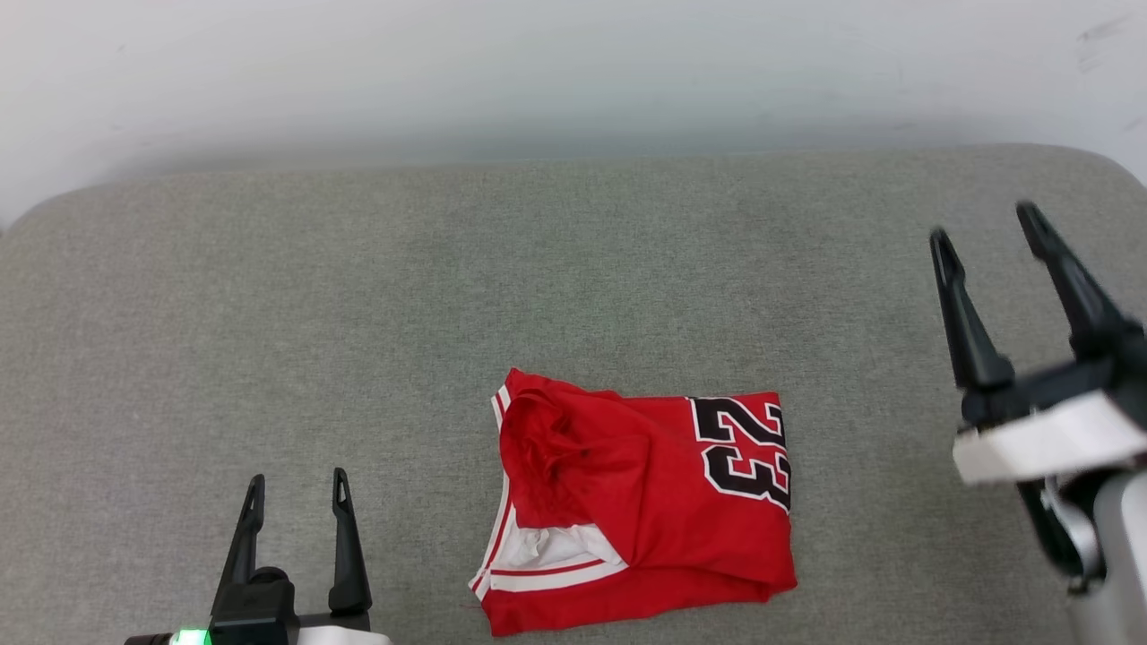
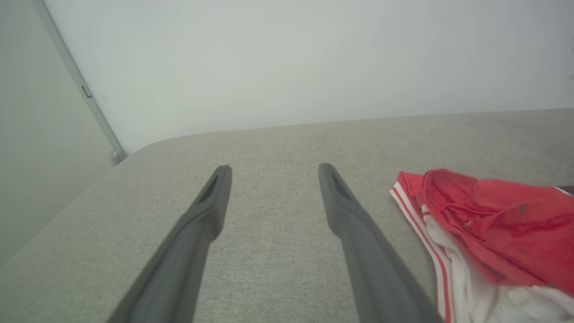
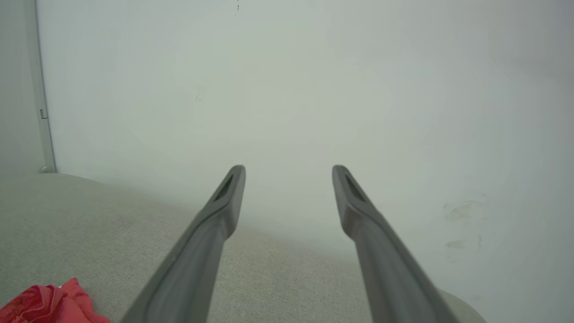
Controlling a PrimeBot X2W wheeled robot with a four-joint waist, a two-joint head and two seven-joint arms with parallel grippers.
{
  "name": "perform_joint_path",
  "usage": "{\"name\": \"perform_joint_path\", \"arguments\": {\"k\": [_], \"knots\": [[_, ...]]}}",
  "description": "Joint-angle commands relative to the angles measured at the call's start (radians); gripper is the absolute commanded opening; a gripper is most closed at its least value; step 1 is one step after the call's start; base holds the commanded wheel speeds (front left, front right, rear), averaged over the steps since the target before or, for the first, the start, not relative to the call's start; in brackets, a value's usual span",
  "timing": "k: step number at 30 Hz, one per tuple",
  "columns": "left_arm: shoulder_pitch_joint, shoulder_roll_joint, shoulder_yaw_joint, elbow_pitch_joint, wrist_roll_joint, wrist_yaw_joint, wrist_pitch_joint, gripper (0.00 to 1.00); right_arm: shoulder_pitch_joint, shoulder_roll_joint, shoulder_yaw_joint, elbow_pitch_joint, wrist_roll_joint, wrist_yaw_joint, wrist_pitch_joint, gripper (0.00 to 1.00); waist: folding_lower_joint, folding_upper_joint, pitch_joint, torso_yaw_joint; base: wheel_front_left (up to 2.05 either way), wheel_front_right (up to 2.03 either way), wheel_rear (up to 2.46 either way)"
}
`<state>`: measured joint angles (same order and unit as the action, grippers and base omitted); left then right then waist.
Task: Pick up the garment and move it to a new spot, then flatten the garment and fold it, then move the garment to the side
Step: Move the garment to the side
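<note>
The garment lies folded into a rough square on the grey cushion, red with a black "23" at its right edge and a white sleeve with striped trim at its lower left. My left gripper stands open at the lower left, well left of the garment, nothing between its fingers. In the left wrist view the garment sits to the right of the open left gripper. My right gripper is raised at the far right, open and empty. A red corner of the garment shows beside the open right gripper.
The grey fabric cushion spreads wide around the garment, with rounded far corners. A pale wall rises directly behind it. A metal strip runs down the wall at the cushion's far left corner.
</note>
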<state>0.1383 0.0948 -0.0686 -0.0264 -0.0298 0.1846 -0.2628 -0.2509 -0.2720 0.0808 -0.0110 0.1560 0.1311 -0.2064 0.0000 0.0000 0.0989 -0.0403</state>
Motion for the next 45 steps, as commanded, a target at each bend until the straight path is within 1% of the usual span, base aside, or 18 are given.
{"name": "perform_joint_path", "arguments": {"k": [1,2,4,8,11,13,15,17,20,25,30,34,36,37,38,39,42,45], "knots": [[-0.011,0.0,0.002,0.003,0.003,-0.006,-0.002,1.0,-0.061,-0.041,0.041,0.018,0.033,-0.001,0.079,1.0,0.0,0.0,0.005,0.004,0.0,0.0,0.0],[-0.011,0.0,0.002,0.003,0.003,-0.006,-0.002,1.0,-0.061,-0.041,0.041,0.018,0.033,-0.001,0.079,1.0,0.0,0.0,0.005,0.004,0.0,0.0,0.0],[-0.018,0.0,0.003,0.006,0.004,-0.008,-0.002,1.0,-0.113,-0.087,0.097,0.039,0.106,-0.001,0.223,1.0,0.0,0.0,0.012,0.005,0.0,0.0,0.0],[-0.028,-0.003,0.003,0.009,0.006,-0.016,-0.002,1.0,-0.191,-0.178,0.188,0.071,0.335,-0.001,0.564,1.0,0.0,0.0,0.029,0.012,0.0,0.0,0.0],[-0.045,-0.005,0.003,0.011,0.007,-0.021,-0.002,1.0,-0.207,-0.237,0.228,0.101,0.499,-0.001,0.775,1.0,0.0,0.0,0.045,0.019,0.0,0.0,0.0],[-0.053,-0.006,0.003,0.012,0.008,-0.025,-0.002,1.0,-0.201,-0.256,0.243,0.12,0.616,-0.001,0.895,1.0,0.0,0.0,0.055,0.023,0.0,0.0,0.0],[-0.062,-0.007,0.003,0.014,0.008,-0.027,-0.002,1.0,-0.189,-0.276,0.245,0.14,0.697,-0.001,0.977,1.0,0.0,0.0,0.067,0.028,0.0,0.0,0.0],[-0.075,-0.008,0.003,0.013,0.009,-0.031,-0.002,1.0,-0.172,-0.267,0.242,0.171,0.75,-0.001,1.022,1.0,0.0,0.0,0.083,0.033,0.0,0.0,0.0],[-0.097,-0.007,0.001,0.014,0.011,-0.037,-0.002,1.0,-0.16,-0.238,0.248,0.201,0.804,-0.001,1.057,1.0,0.0,0.0,0.11,0.046,0.0,0.0,0.0],[-0.137,-0.006,-0.006,0.011,0.018,-0.05,-0.002,1.0,-0.162,-0.168,0.249,0.271,0.863,-0.001,1.051,1.0,0.0,0.0,0.155,0.067,0.0,0.0,0.0],[-0.169,-0.012,-0.02,0.01,0.021,-0.057,-0.002,1.0,-0.167,-0.115,0.307,0.314,0.881,-0.001,1.048,1.0,0.0,0.0,0.203,0.091,0.0,0.0,0.0],[-0.189,-0.014,-0.025,0.012,0.02,-0.059,-0.002,1.0,-0.151,-0.093,0.379,0.367,0.854,-0.002,1.04,1.0,0.0,0.0,0.229,0.106,0.0,0.0,0.0],[-0.196,-0.016,-0.028,0.016,0.019,-0.058,-0.002,1.0,-0.15,-0.084,0.407,0.392,0.837,-0.003,1.014,1.0,0.0,0.0,0.236,0.112,0.0,0.0,0.0],[-0.2,-0.018,-0.03,0.018,0.019,-0.057,-0.002,1.0,-0.157,-0.088,0.425,0.397,0.817,-0.004,0.993,0.76,0.0,0.0,0.238,0.114,0.0,0.0,0.0],[-0.204,-0.019,-0.031,0.02,0.019,-0.056,-0.002,1.0,-0.165,-0.093,0.438,0.403,0.802,-0.007,0.965,0.08,0.0,0.0,0.239,0.116,0.0,0.0,0.0],[-0.208,-0.019,-0.032,0.022,0.019,-0.055,-0.002,1.0,-0.17,-0.094,0.451,0.409,0.801,-0.007,0.951,0.0,0.0,0.0,0.238,0.117,0.0,0.0,0.0],[-0.202,-0.021,-0.031,0.029,0.017,-0.052,-0.002,1.0,-0.199,-0.112,0.479,0.399,0.795,-0.006,0.906,0.0,0.0,0.0,0.225,0.114,0.0,0.0,0.0],[-0.18,-0.022,-0.027,0.035,0.014,-0.047,-0.002,1.0,-0.25,-0.151,0.496,0.371,0.784,-0.004,0.853,0.0,0.0,0.0,0.2,0.102,0.0,0.0,0.0]]}}
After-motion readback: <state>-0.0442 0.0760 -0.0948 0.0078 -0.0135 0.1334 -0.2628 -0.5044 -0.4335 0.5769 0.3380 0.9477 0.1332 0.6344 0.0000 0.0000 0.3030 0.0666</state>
